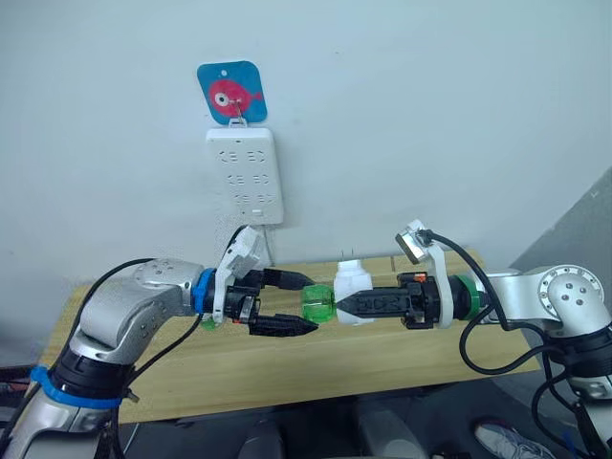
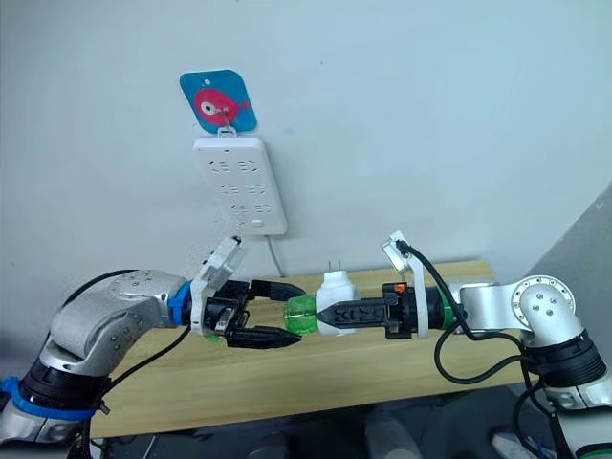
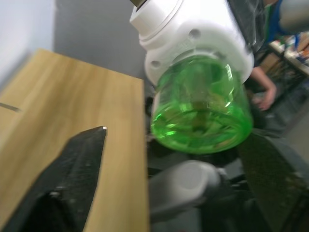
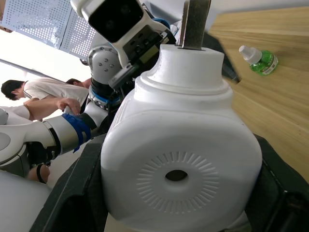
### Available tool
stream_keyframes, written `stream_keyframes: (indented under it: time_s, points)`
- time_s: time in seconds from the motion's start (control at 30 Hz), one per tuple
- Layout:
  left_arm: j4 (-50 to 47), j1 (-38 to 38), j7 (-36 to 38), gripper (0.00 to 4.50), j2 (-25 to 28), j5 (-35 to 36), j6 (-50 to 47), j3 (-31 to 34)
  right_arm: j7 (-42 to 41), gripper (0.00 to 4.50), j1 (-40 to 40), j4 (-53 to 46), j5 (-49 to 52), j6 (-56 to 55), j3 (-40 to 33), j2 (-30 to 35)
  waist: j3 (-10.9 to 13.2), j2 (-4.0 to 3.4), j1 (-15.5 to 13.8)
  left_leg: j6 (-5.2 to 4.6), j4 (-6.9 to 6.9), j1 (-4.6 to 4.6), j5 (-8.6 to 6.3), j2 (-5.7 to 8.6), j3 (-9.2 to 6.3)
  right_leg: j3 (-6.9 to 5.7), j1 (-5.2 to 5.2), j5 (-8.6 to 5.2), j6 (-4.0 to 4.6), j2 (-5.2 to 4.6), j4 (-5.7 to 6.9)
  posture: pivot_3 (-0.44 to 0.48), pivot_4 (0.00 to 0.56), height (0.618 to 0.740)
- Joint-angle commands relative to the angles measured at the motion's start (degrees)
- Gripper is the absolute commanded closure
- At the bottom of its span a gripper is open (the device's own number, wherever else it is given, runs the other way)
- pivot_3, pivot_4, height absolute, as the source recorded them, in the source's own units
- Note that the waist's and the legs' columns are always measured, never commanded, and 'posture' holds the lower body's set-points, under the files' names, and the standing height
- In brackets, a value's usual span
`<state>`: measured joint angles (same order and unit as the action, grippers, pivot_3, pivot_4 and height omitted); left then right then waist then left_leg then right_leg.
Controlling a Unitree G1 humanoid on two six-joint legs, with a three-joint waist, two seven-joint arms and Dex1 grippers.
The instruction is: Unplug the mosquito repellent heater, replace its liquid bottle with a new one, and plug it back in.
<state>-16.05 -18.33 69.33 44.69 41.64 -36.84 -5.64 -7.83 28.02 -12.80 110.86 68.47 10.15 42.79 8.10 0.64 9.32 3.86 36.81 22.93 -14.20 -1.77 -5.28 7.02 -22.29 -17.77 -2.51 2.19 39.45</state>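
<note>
Midair, heater clamped in right pincer, left pincer spread around bottle

A long white power strip is hung upright on the pale wall, and its white cord is seen dropping from its lower end towards the wooden worktop. Just above the strip, a blue card printed with a pink fish is fixed to the wall, touching the strip's top edge. In the right wrist view, two people are seen in the background below a white perforated panel.
</note>
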Motion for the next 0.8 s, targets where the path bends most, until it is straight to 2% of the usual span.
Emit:
stream_keyframes:
  time_s: [0.03,0.17,0.33,0.57,0.77,0.8]
  points:
    - [-1.0,2.3,-2.3,0.19,-2.0,-6.4,12.3,4.3,-2.1,1.45,-0.7,-2.5,2.1,-0.4,-1.9,0.4,0.0,-0.03,-0.1,0.0,0.0,0.0,0.0,0.0,0.02,0.02,0.0,0.0,0.0,-0.02,-0.01,-0.133,0.114,0.74]
    - [-1.3,7.1,-0.7,0.19,-5.5,-12.9,29.3,5.7,-0.9,1.45,-2.0,-1.8,2.1,-1.4,-2.6,0.0,0.0,-0.02,-0.7,0.0,0.02,0.0,0.0,0.01,0.1,0.07,0.02,0.01,0.0,-0.04,-0.05,-0.13,0.115,0.74]
    - [-0.4,10.7,-1.2,0.19,-9.9,-17.1,42.8,5.5,0.6,1.45,-2.7,-1.4,2.1,-2.2,-3.1,-1.0,0.0,-0.02,-1.3,0.0,0.03,0.0,0.0,0.01,0.19,0.13,0.01,0.01,-0.01,-0.07,-0.06,-0.134,0.114,0.74]
    - [1.8,10.3,-1.4,0.19,-13.3,-20.8,54.4,3.3,2.4,1.45,-2.7,-1.0,2.1,-2.6,-3.4,-1.9,0.0,-0.02,-1.3,0.0,0.1,-0.01,0.0,0.03,0.31,0.24,0.04,0.08,-0.12,-0.07,-0.09,-0.142,0.111,0.74]
    - [4.0,9.6,-1.9,0.19,-14.7,-22.1,58.3,1.4,3.2,1.45,-2.8,-1.0,2.1,-2.5,-3.7,-2.7,0.0,-0.02,-1.2,0.0,0.08,-0.01,0.0,0.02,0.3,0.22,0.04,0.08,-0.12,-0.07,-0.08,-0.142,0.111,0.74]
    - [4.1,9.6,-1.8,0.37,-14.6,-22.0,58.3,1.2,3.3,1.45,-2.8,-1.1,2.1,-2.5,-3.7,-2.8,0.0,-0.02,-1.2,0.0,0.08,-0.01,0.0,0.03,0.3,0.22,0.04,0.08,-0.12,-0.07,-0.09,-0.147,0.112,0.74]
